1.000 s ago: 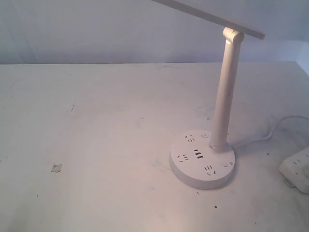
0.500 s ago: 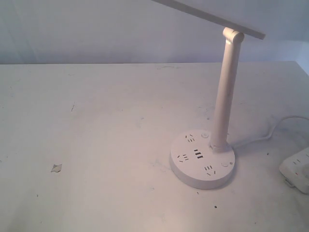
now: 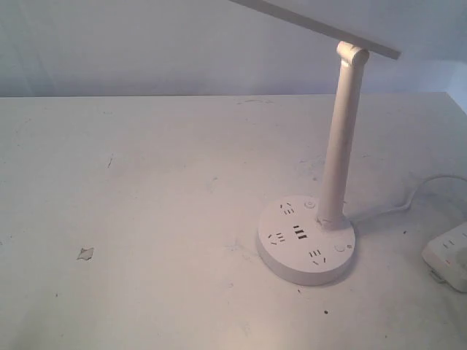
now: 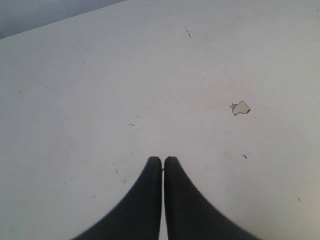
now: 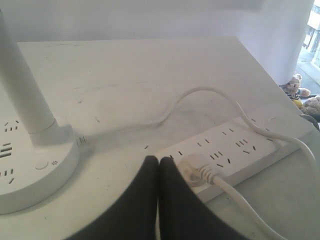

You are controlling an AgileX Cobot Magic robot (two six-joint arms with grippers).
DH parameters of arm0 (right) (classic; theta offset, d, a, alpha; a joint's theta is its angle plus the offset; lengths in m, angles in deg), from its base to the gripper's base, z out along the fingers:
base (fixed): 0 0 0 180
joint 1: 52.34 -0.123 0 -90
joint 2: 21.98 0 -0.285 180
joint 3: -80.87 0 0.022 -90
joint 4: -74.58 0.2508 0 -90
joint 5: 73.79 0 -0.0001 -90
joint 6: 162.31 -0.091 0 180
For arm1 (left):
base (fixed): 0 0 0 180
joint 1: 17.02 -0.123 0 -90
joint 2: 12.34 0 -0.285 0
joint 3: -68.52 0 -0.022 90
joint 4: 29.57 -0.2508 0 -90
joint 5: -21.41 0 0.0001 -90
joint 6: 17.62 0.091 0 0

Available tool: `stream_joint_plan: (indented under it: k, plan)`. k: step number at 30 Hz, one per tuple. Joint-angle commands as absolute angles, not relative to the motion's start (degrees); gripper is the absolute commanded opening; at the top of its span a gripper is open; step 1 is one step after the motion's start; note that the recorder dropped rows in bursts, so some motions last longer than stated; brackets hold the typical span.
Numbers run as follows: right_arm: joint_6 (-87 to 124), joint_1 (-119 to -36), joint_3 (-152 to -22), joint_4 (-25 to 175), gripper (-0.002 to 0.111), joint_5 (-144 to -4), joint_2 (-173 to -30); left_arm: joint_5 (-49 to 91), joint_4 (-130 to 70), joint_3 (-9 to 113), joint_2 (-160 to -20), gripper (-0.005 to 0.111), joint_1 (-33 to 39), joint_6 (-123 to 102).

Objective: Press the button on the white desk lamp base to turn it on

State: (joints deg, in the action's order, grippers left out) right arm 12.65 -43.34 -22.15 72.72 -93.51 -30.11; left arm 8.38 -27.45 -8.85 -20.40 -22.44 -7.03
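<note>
The round desk lamp base (image 3: 292,266) was seen; its flat head (image 3: 314,25) was cut off. The left gripper (image 4: 162,161) and right gripper (image 5: 158,161) were far apart.

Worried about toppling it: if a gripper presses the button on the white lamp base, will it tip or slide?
Tipping seems unlikely: the white desk lamp base is a wide, thick disc flat on the table. The tall pole and overhanging head probably make sideways shoves riskier.

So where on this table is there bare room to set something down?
Exterior view: the table left of the lamp base is bare, save a small chip. Crowded at right: base, cord and power strip sit close together.
</note>
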Motion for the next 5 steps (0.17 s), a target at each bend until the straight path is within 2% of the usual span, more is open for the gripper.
stream_joint_plan:
  k: [1, 5]
  plan:
    - [12.9, -43.5, -21.9, 72.3, 0.000, -93.4, -29.8, 8.5, -27.2, -8.7, -20.1, 0.001, -22.6, -7.1]
    - [12.9, -43.5, -21.9, 72.3, 0.000, -93.4, -29.8, 8.5, -27.2, -8.7, -20.1, 0.001, -22.6, -7.1]
